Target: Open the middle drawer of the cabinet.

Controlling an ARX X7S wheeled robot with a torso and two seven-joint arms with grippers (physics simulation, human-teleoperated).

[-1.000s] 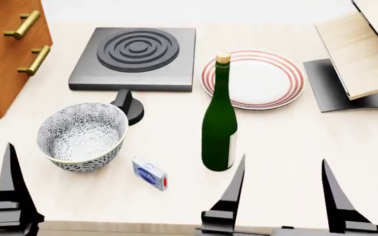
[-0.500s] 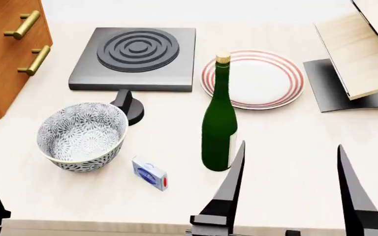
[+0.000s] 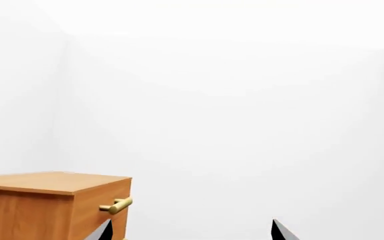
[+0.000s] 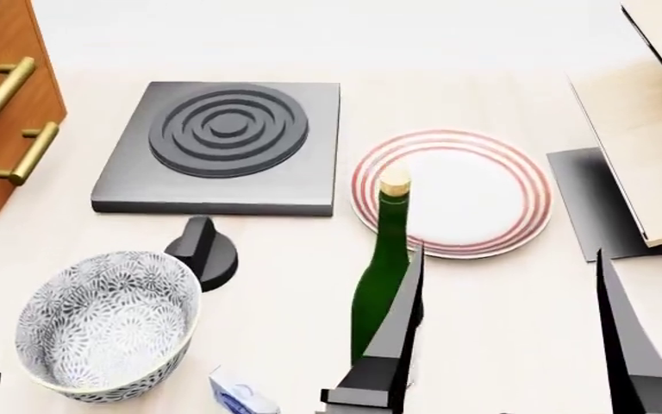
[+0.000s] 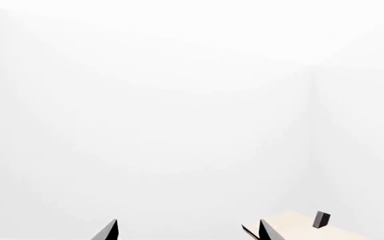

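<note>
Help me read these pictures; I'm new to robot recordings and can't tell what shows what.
These are simulator renders of a two-armed robot. The head view looks down on a pale table: a cabinet with brass handles, a black hob, a knob, a patterned bowl, a green bottle, a striped plate and a wooden rack. The dark spikes are the right tool, open and empty. The wrist views mostly show white wall; the left tool is open and empty too.

No text, label or number is legible anywhere.
</note>
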